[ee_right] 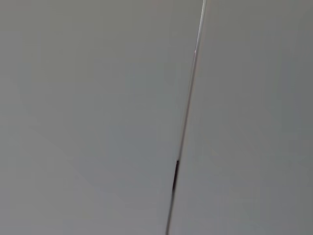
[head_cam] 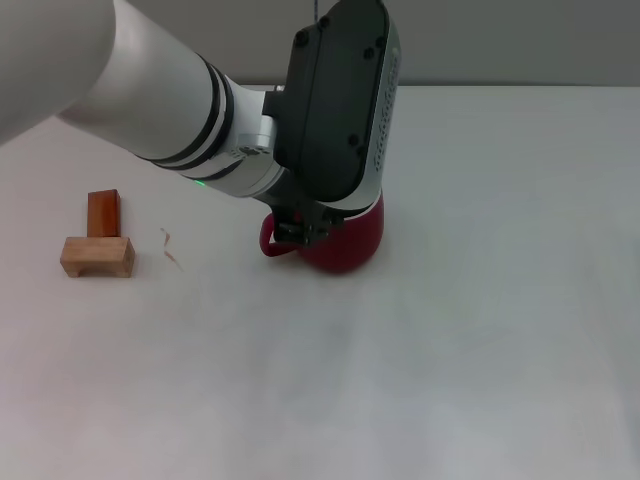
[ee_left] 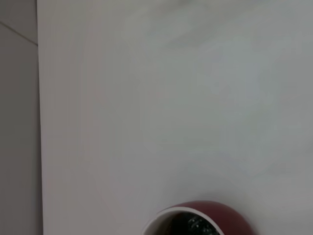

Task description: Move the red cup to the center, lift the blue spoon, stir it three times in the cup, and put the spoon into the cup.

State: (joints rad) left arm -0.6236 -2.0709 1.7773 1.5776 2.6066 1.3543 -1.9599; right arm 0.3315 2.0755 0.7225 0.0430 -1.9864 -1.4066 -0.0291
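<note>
Red cup [head_cam: 352,243], a rounded dark red mug, sat on the white table [head_cam: 480,300] near its middle, handle toward the robot's left. Left gripper [head_cam: 303,232] hung directly over it, hiding the rim; whether its fingers were spread or pressed together could not be told. Two wooden blocks [head_cam: 97,247] lay together, farther left.

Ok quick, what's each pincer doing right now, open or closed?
Left pincer: down at the red cup, by its handle; cannot be told.
Right pincer: not in any view.
</note>
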